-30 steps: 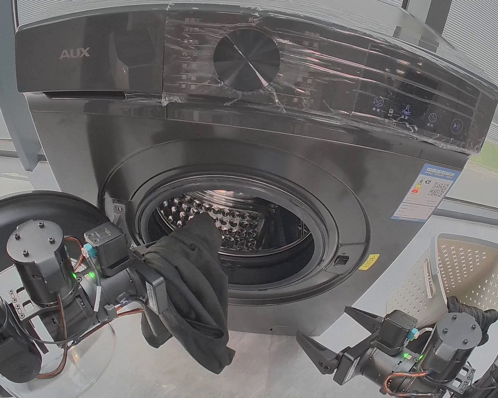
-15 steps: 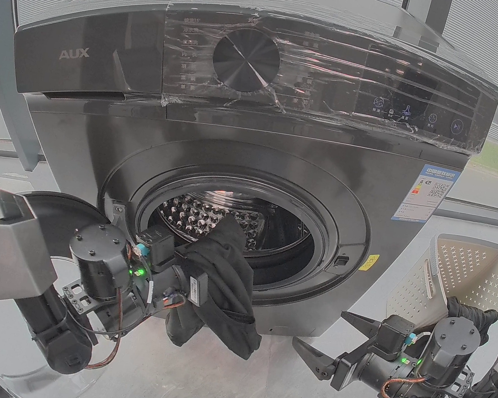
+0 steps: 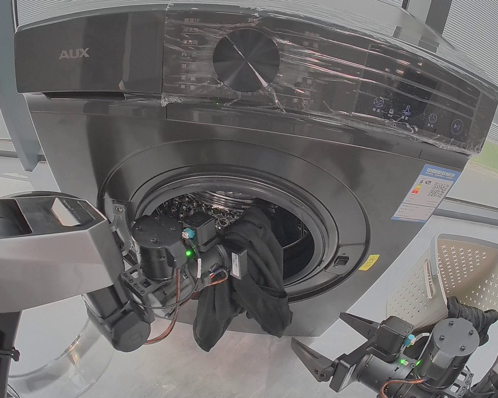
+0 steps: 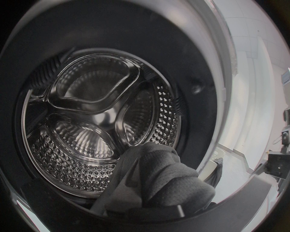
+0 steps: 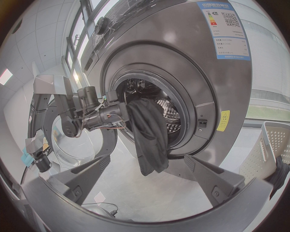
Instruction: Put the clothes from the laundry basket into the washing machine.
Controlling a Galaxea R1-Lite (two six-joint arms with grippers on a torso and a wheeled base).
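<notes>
The grey washing machine [image 3: 305,156] stands in front with its drum [image 3: 216,207] [image 4: 90,120] open. My left gripper [image 3: 244,259] [image 5: 128,110] is at the mouth of the drum, shut on a black garment [image 3: 259,273] [image 4: 163,181] [image 5: 148,136]. The garment's top is at the opening and its lower part hangs down over the front rim. Low at the right, my right gripper [image 3: 320,331] [image 5: 147,158] stands open with nothing in it. Behind it is the white laundry basket [image 3: 474,269] [image 5: 269,145], with dark clothing [image 3: 474,314] [image 5: 281,173] over its rim.
The machine's round door [image 3: 61,341] [image 5: 75,142] is swung open at the left, beside my left arm. Pale floor tiles [image 3: 268,392] spread in front of the machine between both arms. The basket stands to the machine's right.
My left arm has swung right and down toward the drum with the black garment, whose top has gone from before the opening's left side to its middle. The right gripper has hardly moved.
</notes>
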